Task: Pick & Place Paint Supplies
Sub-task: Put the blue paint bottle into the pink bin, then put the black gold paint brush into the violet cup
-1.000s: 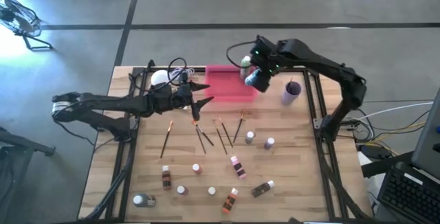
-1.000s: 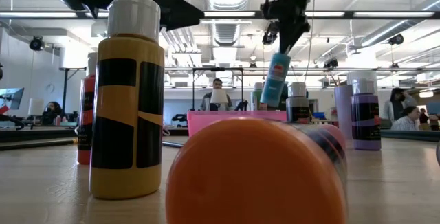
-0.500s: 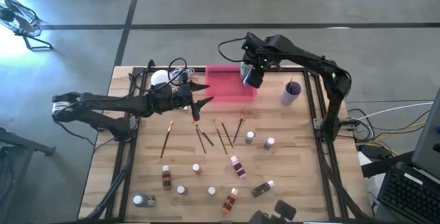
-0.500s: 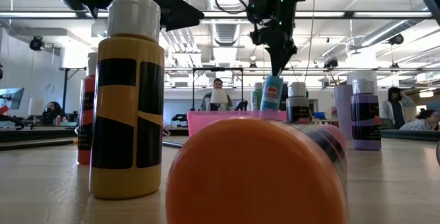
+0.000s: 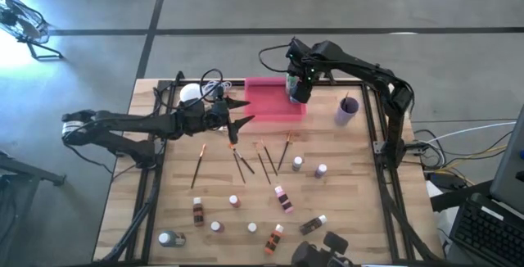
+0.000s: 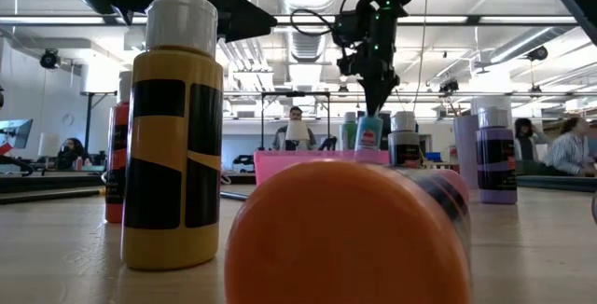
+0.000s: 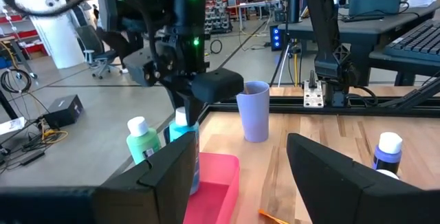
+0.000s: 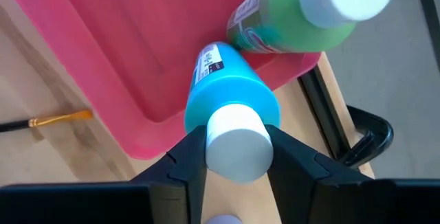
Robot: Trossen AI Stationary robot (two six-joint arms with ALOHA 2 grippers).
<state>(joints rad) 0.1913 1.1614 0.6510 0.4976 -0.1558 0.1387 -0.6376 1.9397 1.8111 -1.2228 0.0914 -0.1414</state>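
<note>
My right gripper [image 5: 296, 91] hangs over the far right corner of the pink tray [image 5: 270, 103], shut on a blue bottle [image 8: 230, 93] with a white cap. A green bottle [image 8: 295, 18] stands beside it in that corner. The tray wall hides the blue bottle's base [image 6: 368, 136], so whether it rests on the tray floor does not show. Several thin paintbrushes [image 5: 262, 159] and small white-capped bottles [image 5: 282, 197] lie on the bare wood nearer the front. My left gripper [image 5: 243, 111] stays open and level, left of the tray, with nothing between its fingers. My right gripper pinches the blue bottle's white cap [image 8: 237, 141] between its two fingers, one on each side. The fingers come from above, pointing steeply down. The bottle hangs below them nearly upright, with its lower part inside the tray close to the green bottle.
A lilac cup [image 5: 346, 110] stands right of the tray. A white globe lamp [image 5: 191, 92] with a cord sits at the far left. Black frame rails [image 5: 372, 136] run along the table's sides. A yellow-and-black bottle [image 6: 173, 136] and an orange cap [image 6: 345, 239] fill the low view's front.
My right gripper has come down and a little toward the table's left, over the tray's far right corner. The blue bottle it carries hung tilted above the tray before. Now it is nearly upright and lowered behind the tray wall, beside the green bottle.
</note>
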